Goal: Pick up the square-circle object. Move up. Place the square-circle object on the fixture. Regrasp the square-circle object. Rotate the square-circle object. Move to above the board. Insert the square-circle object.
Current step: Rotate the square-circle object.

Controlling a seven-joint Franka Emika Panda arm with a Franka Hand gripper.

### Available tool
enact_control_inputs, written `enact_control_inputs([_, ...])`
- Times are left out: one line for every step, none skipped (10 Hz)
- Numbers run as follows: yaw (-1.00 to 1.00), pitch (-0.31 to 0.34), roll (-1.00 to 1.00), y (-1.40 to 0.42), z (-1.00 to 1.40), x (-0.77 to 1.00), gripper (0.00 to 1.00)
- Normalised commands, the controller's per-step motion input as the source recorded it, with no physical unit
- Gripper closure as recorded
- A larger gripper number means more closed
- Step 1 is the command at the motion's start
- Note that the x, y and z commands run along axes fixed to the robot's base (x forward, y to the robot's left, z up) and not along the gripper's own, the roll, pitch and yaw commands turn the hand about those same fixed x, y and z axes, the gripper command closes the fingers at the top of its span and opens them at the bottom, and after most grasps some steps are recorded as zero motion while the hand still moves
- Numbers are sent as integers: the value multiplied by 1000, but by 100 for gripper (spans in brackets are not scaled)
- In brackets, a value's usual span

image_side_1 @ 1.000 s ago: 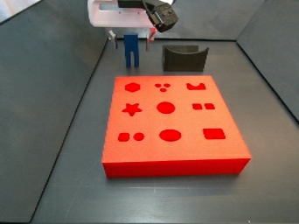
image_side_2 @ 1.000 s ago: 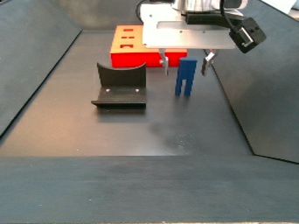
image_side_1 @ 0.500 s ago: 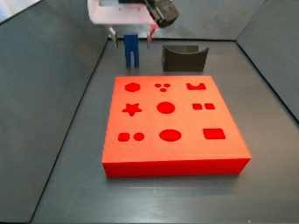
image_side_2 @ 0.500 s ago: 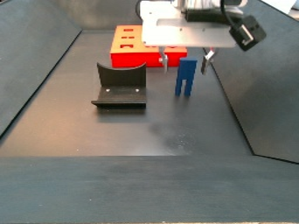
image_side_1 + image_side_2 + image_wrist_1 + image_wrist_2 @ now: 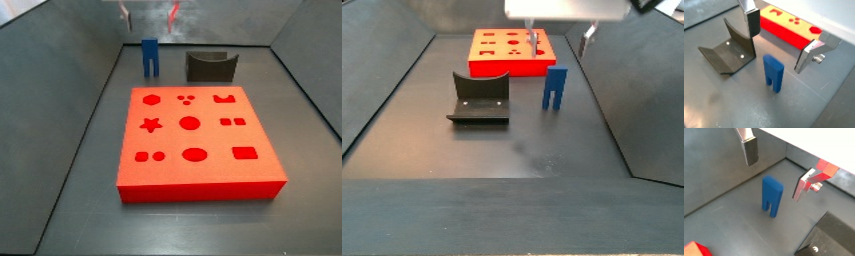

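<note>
The blue square-circle object (image 5: 150, 57) stands upright on the grey floor, prongs down, beside the dark fixture (image 5: 210, 66) and behind the red board (image 5: 194, 140). It also shows in a side view (image 5: 555, 88) and in both wrist views (image 5: 773, 72) (image 5: 771, 195). My gripper (image 5: 151, 14) hangs well above it, open and empty. In both wrist views the gripper (image 5: 780, 39) (image 5: 776, 169) has its two fingers spread wide, one on each side of the object and clear of it.
The fixture (image 5: 480, 97) stands left of the object and the board (image 5: 509, 52) lies beyond it. Grey sloping walls (image 5: 67, 60) close in the floor. In the wrist views the fixture (image 5: 727, 52) (image 5: 827, 238) and the board (image 5: 791, 30) lie on either side.
My gripper has risen straight up from around the blue object. The object stays standing in the same spot on the floor.
</note>
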Motion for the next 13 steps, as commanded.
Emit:
enact_control_inputs([-35,70,-181,22,184,-4,0])
enact_control_inputs([1000,5,-14,0,0,0,0])
enact_control_inputs([1000,5,-14,-4,-17,2,0])
enact_control_inputs([1000,5,-12,-15,-12,6,0])
enact_control_inputs([1000,5,-12,-12,-11,6,0])
enact_control_inputs([1000,5,-13,-10,-10,7,0])
enact_control_inputs([1000,5,-13,-8,-9,8,0])
enact_control_inputs([1000,5,-13,-8,-8,9,0])
enact_control_inputs([1000,6,-14,-7,-8,9,0])
enact_control_inputs([1000,6,-14,-7,-7,10,0])
enact_control_inputs([1000,6,-14,-7,-7,10,0])
enact_control_inputs([1000,6,-15,-7,-7,10,0])
enact_control_inputs([1000,6,-15,-6,-7,10,0])
